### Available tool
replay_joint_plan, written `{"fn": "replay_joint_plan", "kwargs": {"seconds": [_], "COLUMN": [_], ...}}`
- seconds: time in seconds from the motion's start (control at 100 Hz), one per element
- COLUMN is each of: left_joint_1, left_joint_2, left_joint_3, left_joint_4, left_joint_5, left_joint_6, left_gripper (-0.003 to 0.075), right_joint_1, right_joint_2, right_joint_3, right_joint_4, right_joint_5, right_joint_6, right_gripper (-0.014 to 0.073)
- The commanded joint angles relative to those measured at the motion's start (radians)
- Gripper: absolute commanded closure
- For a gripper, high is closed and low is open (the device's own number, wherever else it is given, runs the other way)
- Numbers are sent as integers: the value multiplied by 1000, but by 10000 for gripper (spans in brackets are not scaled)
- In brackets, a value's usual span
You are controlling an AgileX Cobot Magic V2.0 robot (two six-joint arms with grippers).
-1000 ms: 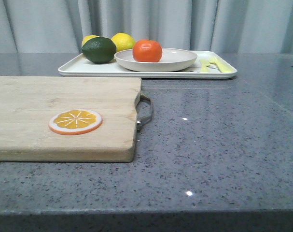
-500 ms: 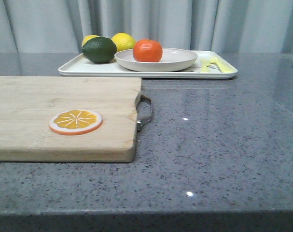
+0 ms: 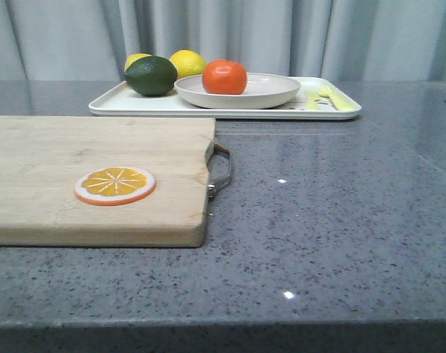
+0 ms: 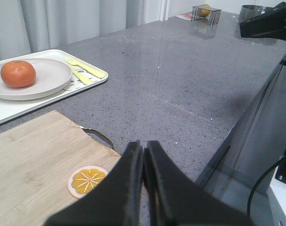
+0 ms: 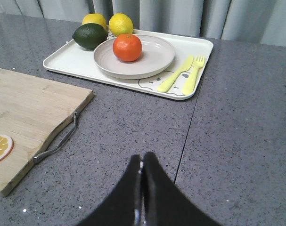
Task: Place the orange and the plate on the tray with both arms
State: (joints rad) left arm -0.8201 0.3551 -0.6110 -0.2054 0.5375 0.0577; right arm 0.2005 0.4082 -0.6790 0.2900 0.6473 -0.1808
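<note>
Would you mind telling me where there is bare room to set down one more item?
Bare: countertop right of the cutting board, in front of the tray. Crowded: the tray's left end and middle hold the plate, orange, lime and lemons.

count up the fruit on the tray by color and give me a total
Orange: 1, the orange on the plate
Yellow: 2, the lemons
Dark green: 1, the lime
Total: 4 on the tray
</note>
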Motion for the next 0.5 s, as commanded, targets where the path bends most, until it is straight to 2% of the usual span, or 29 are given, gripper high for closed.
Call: {"fn": "replay_joint_plan", "kwargs": {"seconds": [0.0, 0.37, 0.49], "left_joint_1": [3, 3, 30], "left_joint_2": [9, 18, 18], "left_joint_3": [-25, -9, 40], "left_joint_4": [-14, -12, 22], "left_joint_5": [-69, -81, -219], "left_joint_6": [1, 1, 1], "left_gripper": [740, 741, 740], "right_joint_1": [-1, -1, -1], "right_joint_2": [6, 6, 6], "right_joint_3": [-24, -24, -24], "right_joint_4": [1, 1, 1], "right_joint_5": [-71, -71, -71], "right_joint_6": [-14, -14, -14], "right_gripper": [659, 659, 659]}}
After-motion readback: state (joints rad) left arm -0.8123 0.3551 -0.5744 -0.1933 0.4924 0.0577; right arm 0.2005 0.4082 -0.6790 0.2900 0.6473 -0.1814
